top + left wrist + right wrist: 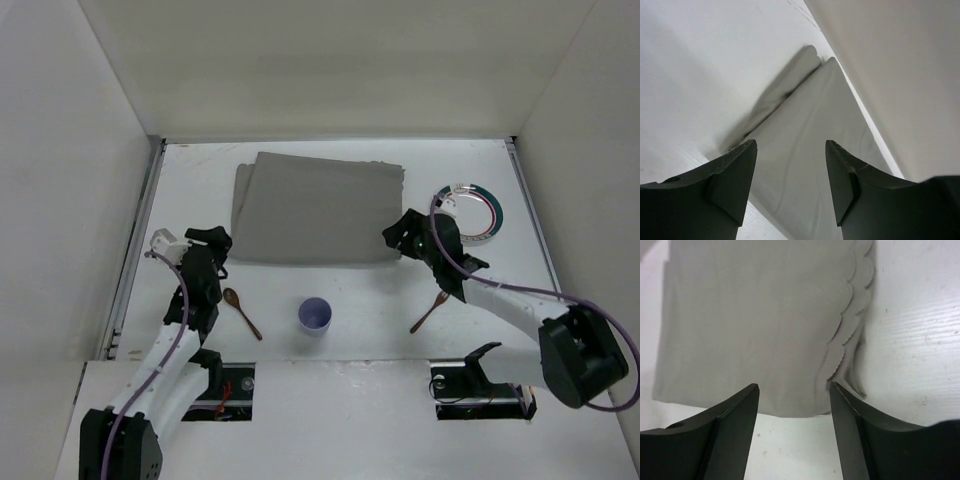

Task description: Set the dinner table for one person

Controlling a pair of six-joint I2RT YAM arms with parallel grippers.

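A grey cloth mat [318, 210] lies folded on the white dinner table [330, 300]. My left gripper [213, 241] is open at the mat's near left corner; the left wrist view shows the mat [805, 150] between its fingers [737, 175]. My right gripper [400, 236] is open at the mat's near right corner, whose scalloped edge [840, 345] shows in the right wrist view. A brown spoon [241, 311], a pale purple cup [315, 316] and a brown fork [430, 312] lie near the front. A white plate with a coloured rim [472, 210] sits at the right.
White walls enclose the table on three sides. Metal rails [135, 250] run along the left and right edges. A purple cable [540, 292] trails along the right arm.
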